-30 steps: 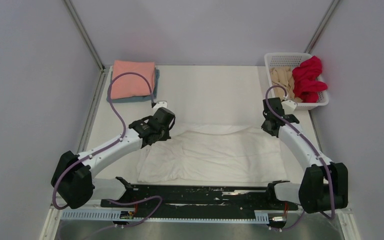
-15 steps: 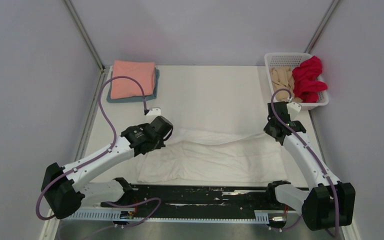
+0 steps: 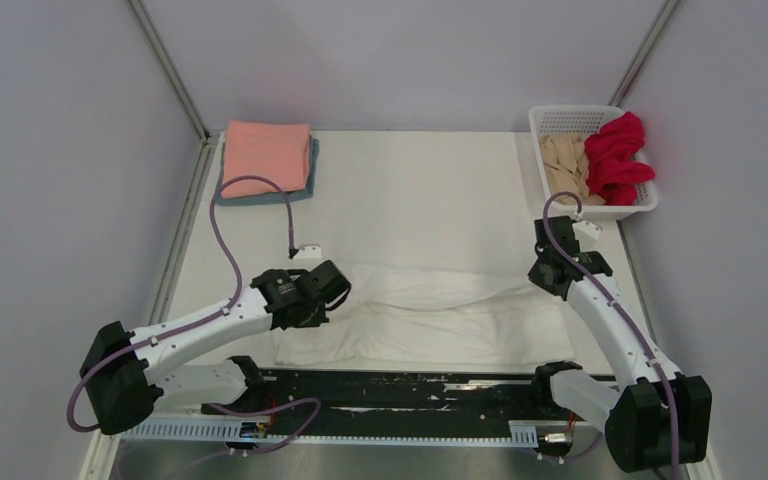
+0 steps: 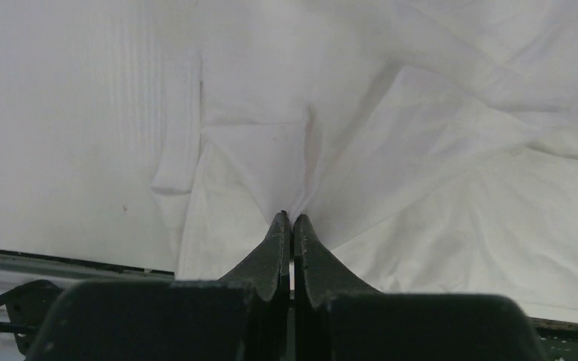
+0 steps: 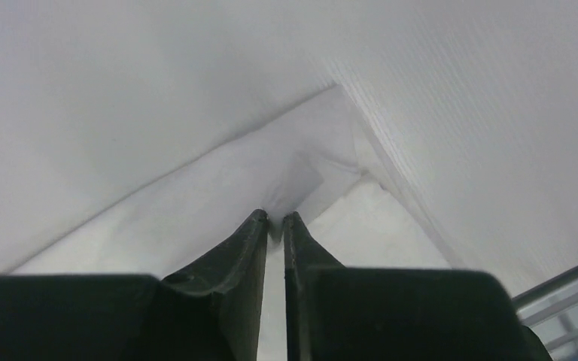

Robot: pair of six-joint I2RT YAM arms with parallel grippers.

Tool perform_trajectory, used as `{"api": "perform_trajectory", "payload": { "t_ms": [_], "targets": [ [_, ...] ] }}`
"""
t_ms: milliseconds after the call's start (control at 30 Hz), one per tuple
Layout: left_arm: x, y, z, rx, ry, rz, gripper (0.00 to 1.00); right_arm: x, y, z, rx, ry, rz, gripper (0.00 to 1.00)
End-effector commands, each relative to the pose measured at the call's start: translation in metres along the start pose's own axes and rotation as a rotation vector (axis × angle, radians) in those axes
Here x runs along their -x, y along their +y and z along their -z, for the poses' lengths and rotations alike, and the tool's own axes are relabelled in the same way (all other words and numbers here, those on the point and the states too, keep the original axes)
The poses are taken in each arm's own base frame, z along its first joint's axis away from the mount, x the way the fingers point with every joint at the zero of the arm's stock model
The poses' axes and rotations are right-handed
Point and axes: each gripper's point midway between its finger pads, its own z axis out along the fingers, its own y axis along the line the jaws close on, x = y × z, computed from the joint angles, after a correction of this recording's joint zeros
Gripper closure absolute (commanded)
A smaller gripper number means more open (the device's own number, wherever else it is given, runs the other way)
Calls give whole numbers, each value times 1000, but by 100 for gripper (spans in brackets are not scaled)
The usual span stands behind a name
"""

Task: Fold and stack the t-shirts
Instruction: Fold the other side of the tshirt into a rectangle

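The white t-shirt point(image 3: 430, 310) lies across the near middle of the table, its far edge lifted and folded toward me. My left gripper point(image 3: 322, 300) is shut on a pinch of its left side, as the left wrist view point(image 4: 291, 216) shows. My right gripper point(image 3: 550, 272) is just opening at its right corner, as the right wrist view point(image 5: 275, 218) shows. The salmon pink t-shirt point(image 3: 267, 157) lies folded on the grey-blue t-shirt point(image 3: 312, 165) at the far left. The red t-shirt point(image 3: 617, 157) and beige t-shirt point(image 3: 564, 163) sit crumpled in the basket.
The white lattice basket point(image 3: 563, 120) stands at the far right corner. A black rail point(image 3: 400, 385) runs along the near edge between the arm bases. Grey walls enclose the table on three sides.
Both grippers have moved toward me, drawing the shirt's far edge over the near part. The shirt now looks narrower front to back.
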Motion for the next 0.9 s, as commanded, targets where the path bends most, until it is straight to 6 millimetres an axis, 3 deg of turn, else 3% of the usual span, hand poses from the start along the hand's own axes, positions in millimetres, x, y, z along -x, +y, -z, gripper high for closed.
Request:
{"api": "perform_trajectory", "payload": {
  "t_ms": [0,33,67,100,133,200,233,267,333,367,500,633,733,867],
  "targets": [
    [-35,14,-3,54,120,64,97,-39,-25,2,-78,113,-18,78],
    [-40,14,-2,49,138,68,76,-47,-28,4,-79,131,-33,69],
    [-52,11,0,18,184,72,60,-48,-28,8,-71,125,-46,55],
    [-58,9,1,-8,206,68,46,-45,-26,14,-48,108,-61,50],
    [-70,3,6,-71,248,61,42,-39,-27,21,-41,85,-88,46],
    [-82,-9,18,-192,298,37,24,-21,-35,36,-42,-6,-144,34],
    [-83,-13,23,-234,303,27,8,-14,-38,41,-45,-39,-156,29],
    [-81,-18,31,-304,289,20,4,-6,-38,49,-20,-81,-176,24],
    [-67,-23,38,-360,221,19,0,1,-32,57,55,-122,-181,5],
    [-61,-23,39,-366,190,20,0,3,-25,59,106,-140,-174,1],
    [-9,-29,40,-322,-8,44,0,5,16,59,346,-175,-74,0],
    [39,-53,24,-336,-106,123,0,-8,57,55,543,-108,-2,0],
    [50,-57,-4,-348,-65,184,0,-27,81,45,637,2,44,0],
    [45,-66,-38,-362,35,197,0,-45,87,15,583,102,67,0]
  ]
}}
